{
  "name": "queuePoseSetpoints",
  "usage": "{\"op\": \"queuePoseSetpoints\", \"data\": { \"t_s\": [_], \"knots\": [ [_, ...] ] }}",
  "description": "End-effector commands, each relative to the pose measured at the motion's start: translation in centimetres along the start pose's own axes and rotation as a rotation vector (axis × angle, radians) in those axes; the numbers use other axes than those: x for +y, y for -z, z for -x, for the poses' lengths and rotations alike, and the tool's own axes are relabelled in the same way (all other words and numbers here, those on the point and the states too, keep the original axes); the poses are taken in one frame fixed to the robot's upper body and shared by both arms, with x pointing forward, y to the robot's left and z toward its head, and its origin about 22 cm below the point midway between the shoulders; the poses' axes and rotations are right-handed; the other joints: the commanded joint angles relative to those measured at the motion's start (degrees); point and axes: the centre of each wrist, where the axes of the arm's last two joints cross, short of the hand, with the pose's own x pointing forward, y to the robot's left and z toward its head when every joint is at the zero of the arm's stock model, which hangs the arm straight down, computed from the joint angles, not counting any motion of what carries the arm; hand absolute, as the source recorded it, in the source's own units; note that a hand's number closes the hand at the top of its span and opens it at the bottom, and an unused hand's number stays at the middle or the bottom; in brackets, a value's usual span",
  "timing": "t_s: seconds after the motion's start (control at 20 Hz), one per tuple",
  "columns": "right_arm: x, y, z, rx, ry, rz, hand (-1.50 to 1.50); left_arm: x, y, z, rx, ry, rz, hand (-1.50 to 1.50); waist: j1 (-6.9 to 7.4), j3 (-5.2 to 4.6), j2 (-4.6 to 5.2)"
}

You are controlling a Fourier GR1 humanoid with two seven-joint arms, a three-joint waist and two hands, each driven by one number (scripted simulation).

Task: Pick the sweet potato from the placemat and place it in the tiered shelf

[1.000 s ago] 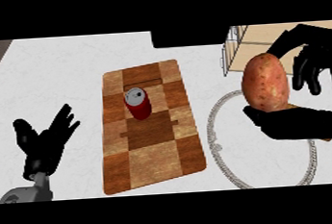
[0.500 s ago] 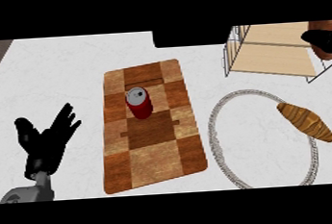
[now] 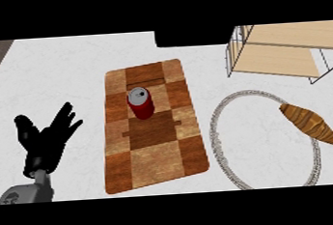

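No sweet potato shows anywhere in the head view. The tiered shelf (image 3: 279, 49), a wire frame with pale wooden boards, stands at the upper right, and its visible boards are bare. The round white placemat (image 3: 260, 128) with a grey rope rim lies below it and carries only a brown croissant (image 3: 308, 122) at its right side. My left hand (image 3: 48, 138) rests open at the lower left, fingers up, away from all of these. My right hand is out of the picture.
A checkered wooden cutting board (image 3: 154, 149) lies in the middle of the white counter with a red can (image 3: 141, 102) upright on its upper half. A dark block (image 3: 190, 37) sits at the counter's back edge.
The right hand, which held the sweet potato above the placemat, rose to the shelf at the upper right and then left the picture with it. The left hand stayed still.
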Motion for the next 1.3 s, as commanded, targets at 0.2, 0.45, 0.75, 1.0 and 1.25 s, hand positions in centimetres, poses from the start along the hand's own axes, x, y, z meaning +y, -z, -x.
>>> {"op": "queuePoseSetpoints", "data": {
  "t_s": [0.2,0.45,0.75,1.0,1.25],
  "knots": [
    [0.0,4.4,3.1,0.016,-0.06,-0.087,1.5,-0.4,-1.2,3.2,0.068,0.003,0.004,0.0,0.08,-0.31,0.35],
    [3.0,6.5,4.1,0.003,-0.112,-0.106,1.5,1.1,-1.2,2.1,0.078,0.015,0.001,0.0,0.42,-0.32,0.43],
    [2.3,9.6,6.4,0.021,-0.124,-0.077,1.5,0.7,-0.3,0.2,0.06,0.014,0.027,0.0,1.52,-0.3,0.91],
    [3.6,10.5,8.7,0.007,-0.137,-0.054,1.5,0.8,0.5,1.6,0.054,0.004,-0.003,0.0,0.71,-0.32,0.83],
    [6.2,10.9,7.5,-0.034,-0.11,-0.038,1.5,-1.9,0.1,2.6,0.07,-0.012,0.022,0.0,0.57,-0.31,0.66]
  ]
}}
